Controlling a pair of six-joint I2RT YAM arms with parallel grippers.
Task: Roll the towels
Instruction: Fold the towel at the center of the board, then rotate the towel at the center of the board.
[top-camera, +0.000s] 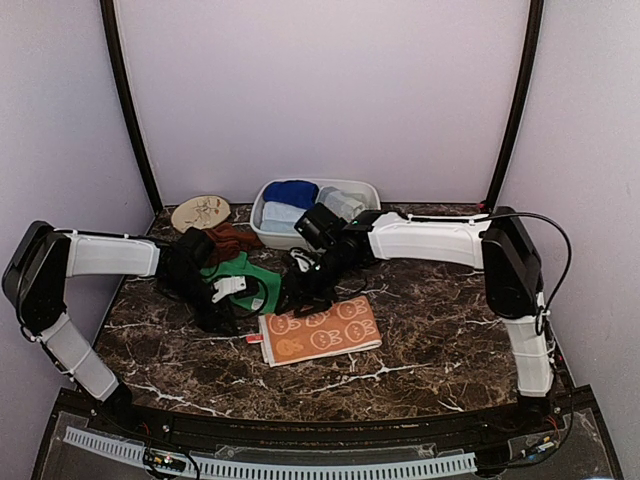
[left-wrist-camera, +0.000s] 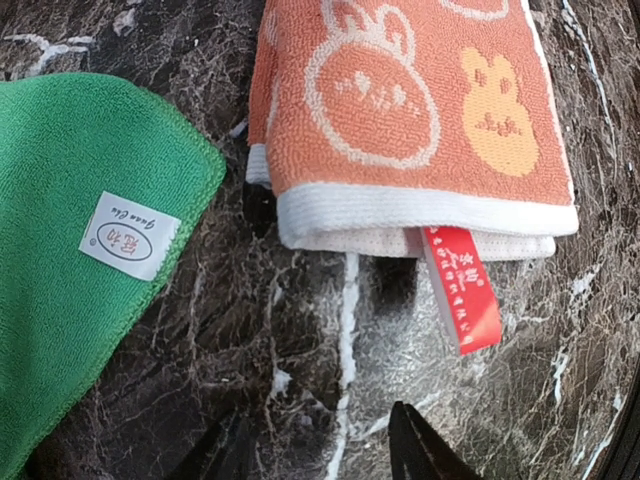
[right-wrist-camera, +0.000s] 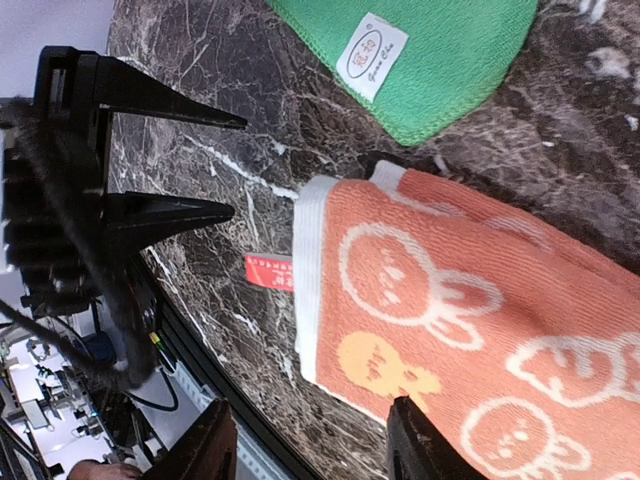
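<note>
An orange towel (top-camera: 320, 331) with cream rabbit prints lies folded flat on the marble table, its white hem and red tag (left-wrist-camera: 460, 288) toward the left. The green towel (top-camera: 247, 273) with a white tag (left-wrist-camera: 128, 235) lies just left of it, and a rust-brown towel (top-camera: 232, 240) is bunched behind that. My left gripper (left-wrist-camera: 320, 455) stands open over bare marble just short of the orange towel's (left-wrist-camera: 400, 100) hem. Above the orange towel's (right-wrist-camera: 470, 300) back edge my right gripper (right-wrist-camera: 315, 450) is open and holds nothing. The left gripper's fingers (right-wrist-camera: 170, 212) show in the right wrist view.
A white basin (top-camera: 262, 226) at the back holds blue and pale rolled cloths. A round beige disc (top-camera: 200, 212) lies at the back left. The table's front edge with its black rail (top-camera: 300, 430) runs close below the orange towel.
</note>
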